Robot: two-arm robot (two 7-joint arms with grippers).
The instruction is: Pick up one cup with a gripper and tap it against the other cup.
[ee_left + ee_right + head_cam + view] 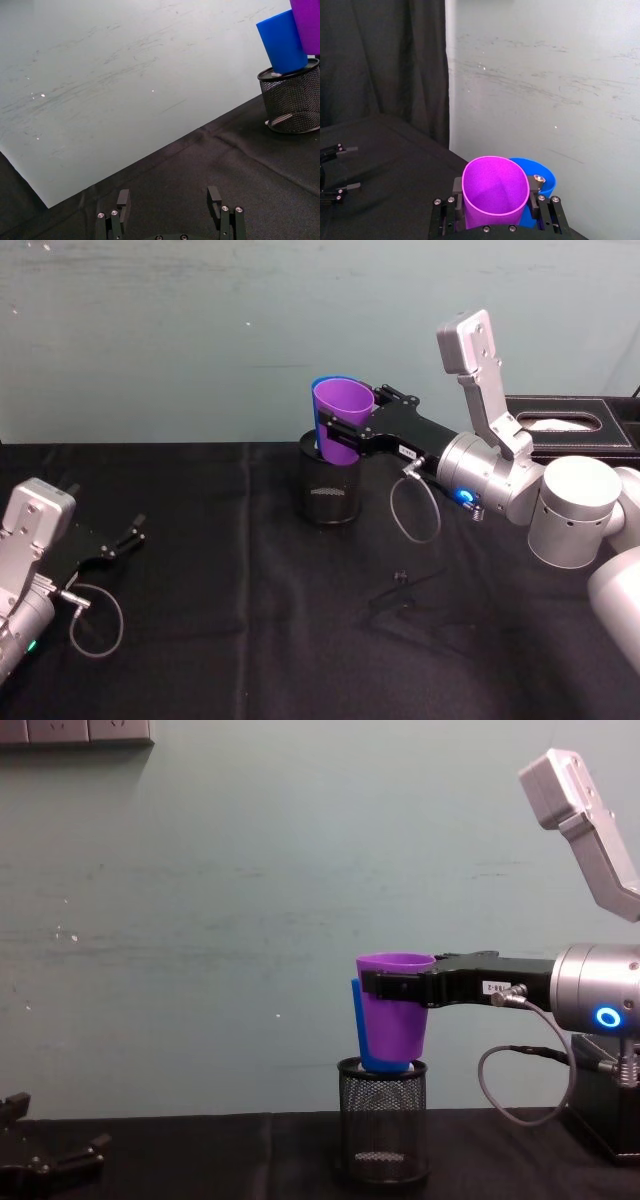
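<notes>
My right gripper (350,415) is shut on the purple cup (340,420), holding it upright by its upper wall just above the black mesh holder (332,490). The blue cup (282,42) stands upright on top of that holder. The purple cup (393,1010) sits right against the blue cup (355,1010) on the side facing me; their rims overlap in the right wrist view, purple cup (495,185) in front of blue cup (547,180). My left gripper (130,538) is open and empty above the table at the far left, well away from the cups.
A black cloth (250,640) covers the table, with a pale green wall close behind the holder. A black tissue box (570,425) stands at the back right, behind my right arm. A small dark item (400,575) lies on the cloth right of centre.
</notes>
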